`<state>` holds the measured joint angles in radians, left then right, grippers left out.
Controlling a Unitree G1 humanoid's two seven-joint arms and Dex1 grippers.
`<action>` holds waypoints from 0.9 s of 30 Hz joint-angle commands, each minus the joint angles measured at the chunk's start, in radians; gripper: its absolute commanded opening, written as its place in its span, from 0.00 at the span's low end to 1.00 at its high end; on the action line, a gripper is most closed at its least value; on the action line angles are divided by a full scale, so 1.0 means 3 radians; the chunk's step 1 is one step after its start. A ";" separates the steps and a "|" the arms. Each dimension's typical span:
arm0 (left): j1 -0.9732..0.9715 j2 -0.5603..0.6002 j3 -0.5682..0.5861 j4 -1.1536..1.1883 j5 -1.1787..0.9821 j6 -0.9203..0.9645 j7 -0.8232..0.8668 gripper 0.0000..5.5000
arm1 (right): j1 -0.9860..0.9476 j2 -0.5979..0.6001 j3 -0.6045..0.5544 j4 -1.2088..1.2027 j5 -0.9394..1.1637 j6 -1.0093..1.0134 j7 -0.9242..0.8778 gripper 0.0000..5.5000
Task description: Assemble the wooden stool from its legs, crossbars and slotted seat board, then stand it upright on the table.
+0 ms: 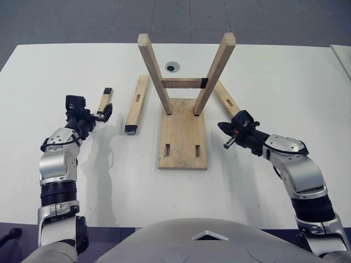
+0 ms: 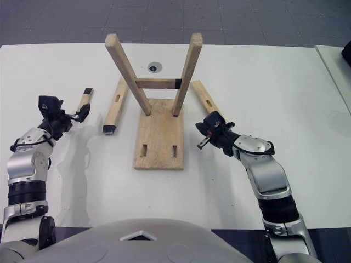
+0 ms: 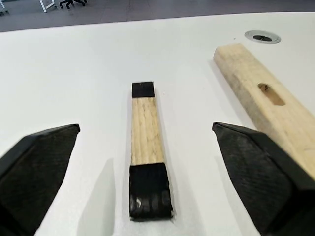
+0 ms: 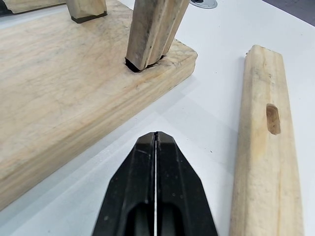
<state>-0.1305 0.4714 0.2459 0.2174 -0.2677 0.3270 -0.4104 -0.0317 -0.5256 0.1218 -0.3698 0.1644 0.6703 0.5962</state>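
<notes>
Left end effector (image 1: 97, 115) spread wide. Crossbar (image 3: 145, 130) lies flat on the desk (image 1: 274, 71) just ahead of it, long axis pointing straight away. Right end effector (image 4: 156, 140) pinched closed and empty, beside a loose leg (image 4: 266, 147).

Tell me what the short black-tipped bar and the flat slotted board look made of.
Short black-tipped crossbar: pale unvarnished-looking wood, grain visible; its dark ends may be rubber or tape. Flat slotted seat board: light raw-looking wood, grain showing.
</notes>
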 commanded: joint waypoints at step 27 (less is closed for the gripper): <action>-0.0163 -0.0106 0.0080 -0.0096 0.0186 -0.1073 0.0279 0.23 | -0.1218 0.0972 -0.1765 -0.0702 0.4113 0.1767 -0.1922 0.61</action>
<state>-0.1178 0.4444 0.2281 0.2304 -0.2078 0.1802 -0.3262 -0.3542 -0.2274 -0.4231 -0.6106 1.2954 1.2370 0.1059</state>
